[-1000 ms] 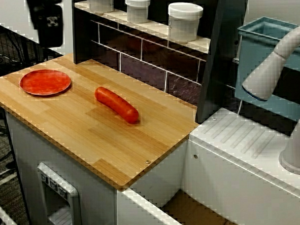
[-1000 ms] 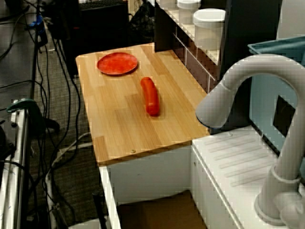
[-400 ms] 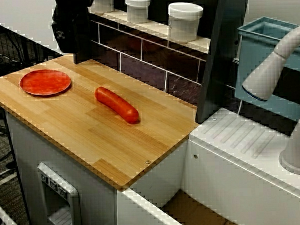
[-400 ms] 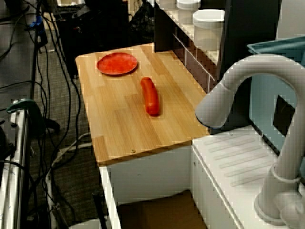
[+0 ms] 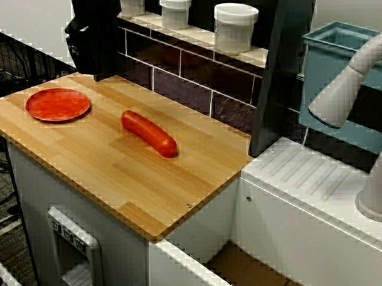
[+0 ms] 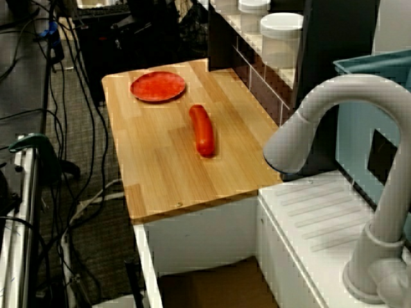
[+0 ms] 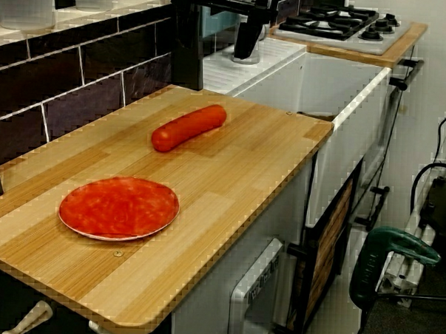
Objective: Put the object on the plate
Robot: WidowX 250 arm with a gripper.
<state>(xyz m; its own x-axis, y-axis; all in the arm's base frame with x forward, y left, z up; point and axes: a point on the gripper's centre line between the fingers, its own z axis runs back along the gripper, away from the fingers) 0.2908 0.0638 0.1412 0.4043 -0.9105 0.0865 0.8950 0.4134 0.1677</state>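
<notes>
Glossy red-orange toy sausage (image 5: 148,133) lies untouched mid wooden worktop (image 5: 117,177), well apart from flat round red-orange plate (image 5: 58,104); dark claw (image 5: 87,43), newly arrived behind plate, state indiscernible; grasp pending.

One sausage (image 5: 148,133) and one plate (image 5: 58,104) lie on one wooden counter (image 5: 117,177). Three white jars (image 5: 236,27) stand on the shelf (image 5: 193,37). One grey faucet (image 5: 352,81), one teal bin (image 5: 346,81), one stove (image 7: 340,23).

Your gripper (image 5: 90,43) hangs as a dark shape at the far left; you cannot make out its fingers.
</notes>
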